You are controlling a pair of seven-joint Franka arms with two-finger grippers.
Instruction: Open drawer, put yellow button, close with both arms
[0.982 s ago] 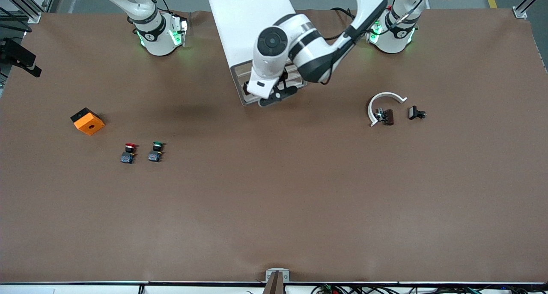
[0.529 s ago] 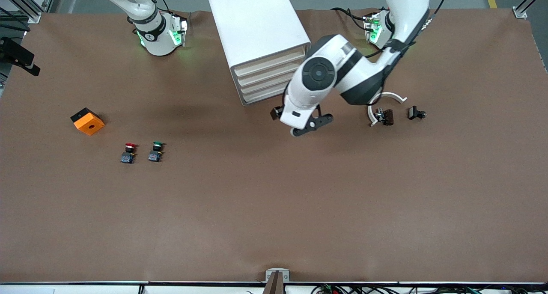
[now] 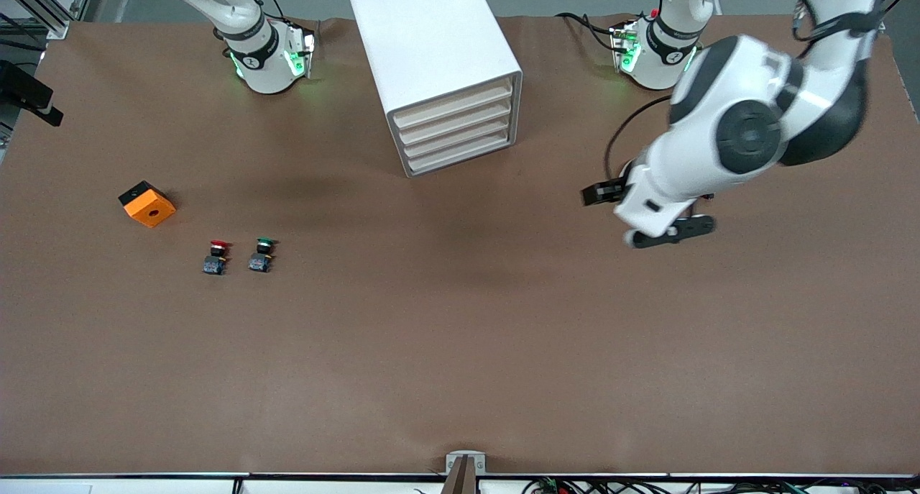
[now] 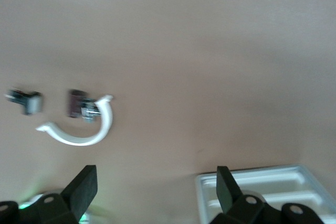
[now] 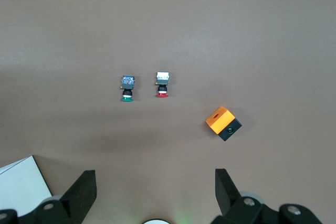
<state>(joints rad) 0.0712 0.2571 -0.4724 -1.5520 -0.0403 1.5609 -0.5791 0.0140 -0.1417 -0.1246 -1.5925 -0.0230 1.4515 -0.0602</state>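
Left hand point(image 3: 665, 233) has swung off the drawer point(image 3: 453, 108), fingers spread, empty; drawers all look closed, yellow button nowhere visible, so probably wrapping up.

Right hand point(image 5: 152, 192) waits, released.

The left arm swings away from the cabinet point(image 3: 435, 70) at the frame's upper middle toward the right of the front view. Its left gripper point(image 3: 650, 217), jaws apart and empty, now hangs at middle right, covering the white curved clip point(image 4: 79, 129) and small black parts there. The four drawer fronts are uncovered again.
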